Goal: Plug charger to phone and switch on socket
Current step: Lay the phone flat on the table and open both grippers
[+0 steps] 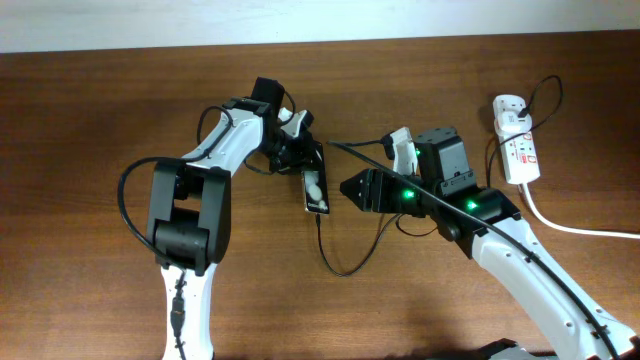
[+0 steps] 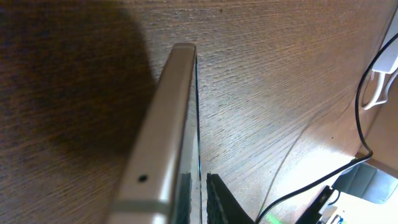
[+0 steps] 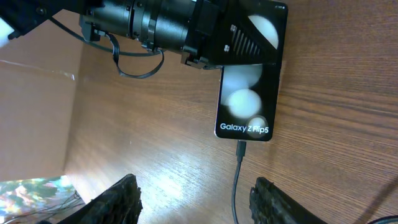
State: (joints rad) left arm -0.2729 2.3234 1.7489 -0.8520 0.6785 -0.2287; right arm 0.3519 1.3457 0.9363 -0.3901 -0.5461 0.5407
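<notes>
**Ana:** Where is the phone?

**Ben:** The phone (image 1: 317,190) is held tilted, screen up, on the brown wooden table (image 1: 90,110). It is near the middle, between the two arms. In the right wrist view its glossy screen shows several white round spots and the words "Galaxy Z Flip5".

**Ana:** And the charger?

**Ben:** The charger (image 3: 236,180) is a thin black cable. Its small plug tip sits at the port in the phone's lower edge. From overhead, the cable loops toward the near side of the table, then passes under the right arm and is hidden there.

**Ana:** What about the socket?

**Ben:** The socket (image 1: 518,150) is a white power strip with red markings. It lies at the far right of the table, well apart from the phone. A white adapter (image 1: 508,106) sits in its far end, with a black lead curling off it. A thick white cord (image 1: 575,226) trails away to the right. The switch is too small to tell its position.

**Ana:** How do the grippers stand?

**Ben:** The left gripper (image 1: 303,158) is at the phone's upper end. One ribbed black finger (image 3: 249,43) lies across the top of the screen. The gripper is clamped on the phone. The right gripper (image 3: 199,202) hangs just beside the phone's lower end. Its fingers are spread apart and grasp nothing, and the cable runs along the table beneath the gap.
</notes>
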